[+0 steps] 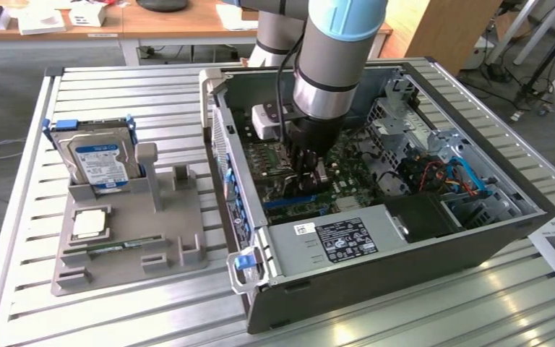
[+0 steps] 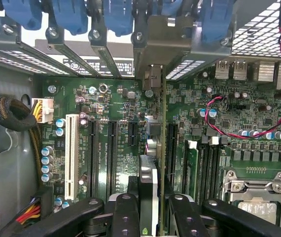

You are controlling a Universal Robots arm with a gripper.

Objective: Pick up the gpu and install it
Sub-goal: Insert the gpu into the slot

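1. Black fingers [image 2: 125, 215] of the hand [image 2: 153, 217] are seen on both sides of the gpu [image 2: 148, 180]; the hand is closed narrowly on the card, which is gripped by its upper edge.
2. The gpu is held edge-on and upright above the motherboard [image 2: 106, 98], inside the open computer case [image 1: 403, 246].
3. The card is positioned in line with the black expansion slots [image 2: 92, 153], on the side of them away from the white slot [image 2: 72, 153]. On its other side, the memory slots [image 2: 207, 168] and the processor socket [image 2: 259, 192] are found.
4. The far end of the card is directed toward the rear wall of the case, below the row of blue latches [image 2: 66, 15]. Whether the lower edge is seated in a slot cannot be told.
5. In the exterior view, the arm [image 1: 340, 65] is seen lowered vertically into the case, with the hand just above the motherboard.
6. The case is laid on its side on the slatted metal surface [image 1: 84, 318], with the power supply [image 1: 340, 242] at its near end.
7. A grey holder [image 1: 133, 238] is placed toward the exterior view's left, well apart from the hand. A hard drive [image 1: 99, 163] with a blue label is stood upright in it.
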